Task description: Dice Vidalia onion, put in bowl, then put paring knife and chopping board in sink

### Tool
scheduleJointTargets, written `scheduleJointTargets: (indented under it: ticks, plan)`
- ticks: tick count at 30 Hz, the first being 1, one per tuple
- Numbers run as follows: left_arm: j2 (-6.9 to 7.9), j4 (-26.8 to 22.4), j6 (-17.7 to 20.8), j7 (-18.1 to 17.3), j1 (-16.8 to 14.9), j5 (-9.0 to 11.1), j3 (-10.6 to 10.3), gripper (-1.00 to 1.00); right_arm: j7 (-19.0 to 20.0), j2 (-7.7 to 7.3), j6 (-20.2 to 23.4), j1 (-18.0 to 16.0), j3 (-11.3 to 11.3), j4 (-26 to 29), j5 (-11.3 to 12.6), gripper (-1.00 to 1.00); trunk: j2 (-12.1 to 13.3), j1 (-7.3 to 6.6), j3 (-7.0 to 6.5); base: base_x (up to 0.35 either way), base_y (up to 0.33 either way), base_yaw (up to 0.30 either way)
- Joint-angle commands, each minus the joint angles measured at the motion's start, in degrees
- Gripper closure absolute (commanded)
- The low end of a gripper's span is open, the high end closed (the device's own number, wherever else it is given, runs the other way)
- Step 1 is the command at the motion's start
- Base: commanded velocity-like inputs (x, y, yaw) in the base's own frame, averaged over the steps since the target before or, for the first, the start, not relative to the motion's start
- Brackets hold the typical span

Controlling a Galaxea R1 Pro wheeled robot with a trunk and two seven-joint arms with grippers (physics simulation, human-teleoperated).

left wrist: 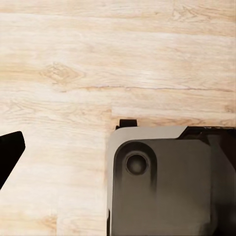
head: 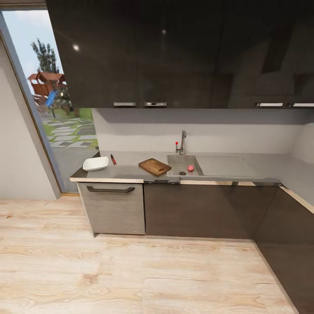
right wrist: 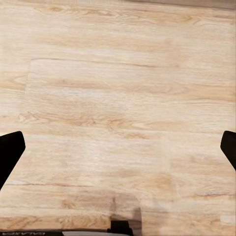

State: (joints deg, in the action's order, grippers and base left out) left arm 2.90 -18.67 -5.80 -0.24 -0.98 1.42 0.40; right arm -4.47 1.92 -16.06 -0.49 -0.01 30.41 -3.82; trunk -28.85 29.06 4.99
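Observation:
Seen from across the room in the head view, the grey countertop (head: 131, 168) carries the white bowl (head: 95, 163) at its left end. The red-handled paring knife (head: 113, 159) lies just right of the bowl. The brown chopping board (head: 155, 166) rests beside the sink (head: 179, 160). A small pinkish onion (head: 190, 168) sits in the basin near the drain. My right gripper (right wrist: 118, 150) hangs open over the wooden floor, with a dark fingertip at each side of its wrist view. My left gripper (left wrist: 118, 150) also points at the floor, one fingertip (left wrist: 9, 153) showing far out to the side.
A chrome faucet (head: 182, 143) with a red-tipped lever stands behind the basin. Dark wall cabinets (head: 174, 52) hang above the counter, which turns a corner at the right. A glass door (head: 52, 109) lies to the left. Light wood floor (head: 131, 270) separates me from the cabinets. My base (left wrist: 167, 182) shows in the left wrist view.

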Motion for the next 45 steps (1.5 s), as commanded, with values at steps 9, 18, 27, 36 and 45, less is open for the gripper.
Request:
scheduleJointTargets:
  ticks: [9, 18, 27, 36, 45]
  plan:
    - [0.0, 0.04, -0.18, -0.03, -0.06, 0.15, 0.01, -1.0, -0.35, 0.02, -0.11, -0.04, -0.01, -0.02, -0.4, -1.0, 3.53, -1.96, -1.51, 0.0, 0.0, 0.0]
    - [0.0, 0.04, -0.18, -0.03, -0.03, 0.16, 0.03, -1.0, -0.36, 0.02, -0.11, -0.04, -0.02, -0.02, -0.4, -1.0, 5.93, -3.28, -2.59, 0.0, 0.0, 0.0]
    - [0.0, 0.1, -0.18, -0.02, -0.03, 0.16, 0.01, -1.0, -0.37, 0.02, -0.11, -0.04, 0.0, 0.0, -0.4, -1.0, 5.93, -3.28, -2.59, 0.0, 0.0, 0.0]
    - [0.0, 0.08, -0.18, -0.03, -0.04, 0.16, -0.01, -1.0, -0.37, 0.01, -0.11, -0.05, 0.01, -0.02, -0.4, -1.0, 5.93, -3.28, -2.59, 0.0, 0.0, 0.0]
    - [0.0, 0.12, -0.18, -0.03, -0.02, 0.16, -0.01, -1.0, -0.34, 0.02, -0.11, -0.04, 0.0, 0.0, -0.4, -1.0, 5.93, -3.28, -2.59, 0.0, 0.0, 0.0]
